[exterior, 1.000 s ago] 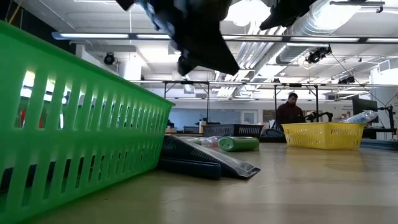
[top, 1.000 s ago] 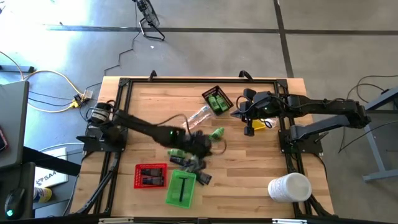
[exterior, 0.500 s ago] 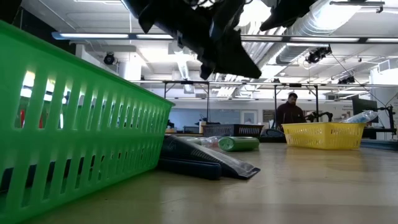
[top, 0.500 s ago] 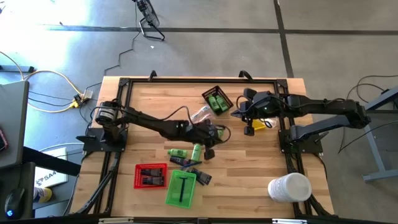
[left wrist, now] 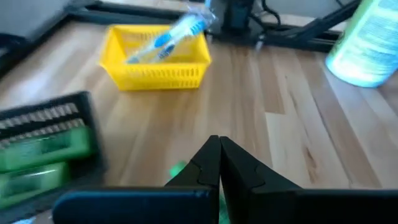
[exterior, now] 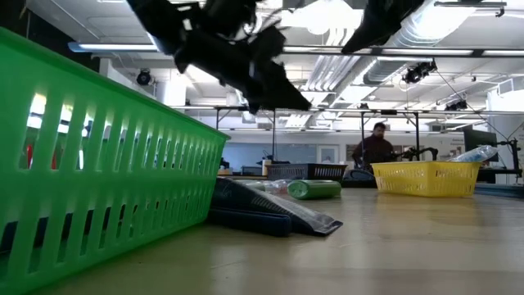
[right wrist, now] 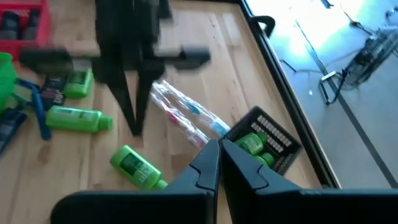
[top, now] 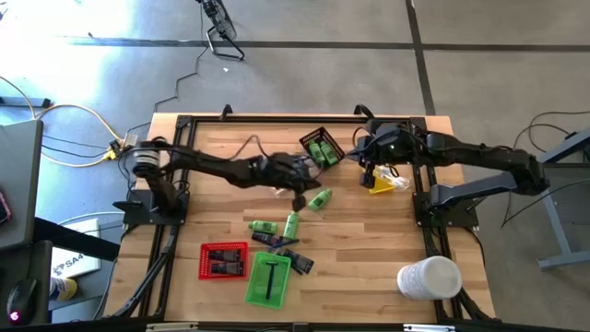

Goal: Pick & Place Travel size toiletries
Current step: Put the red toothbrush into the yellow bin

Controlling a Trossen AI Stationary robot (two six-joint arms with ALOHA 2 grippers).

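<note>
Near the middle of the tabletop, the left gripper (top: 298, 198) hangs with its fingers pressed together and nothing between them. A second ago it was lower, over the pile of dark packets (top: 284, 249) toward the front edge; since then the arm has swung back toward the black tray (top: 322, 148) at the far side. One green bottle (top: 320, 199) lies just beside the gripper, and two more, a green bottle on its side (top: 263, 226) and an upright-lying one (top: 291, 224), rest between it and the packets; the latter seems newly dropped there, though the view from above is coarse. The clear-wrapped sticks (right wrist: 186, 115) lie close under the left arm.

The right gripper (top: 369, 172) hovers over the yellow tray (top: 383, 185) near the right edge, fingers closed and empty, having shifted slightly toward the back edge. A toothbrush in clear wrap (left wrist: 171, 34) lies in that tray. The black tray holds green bottles.

The red tray (top: 223, 261) and green tray (top: 268, 278) sit by the front edge, the white cylinder (top: 429, 278) at the front right corner, all unmoved.
</note>
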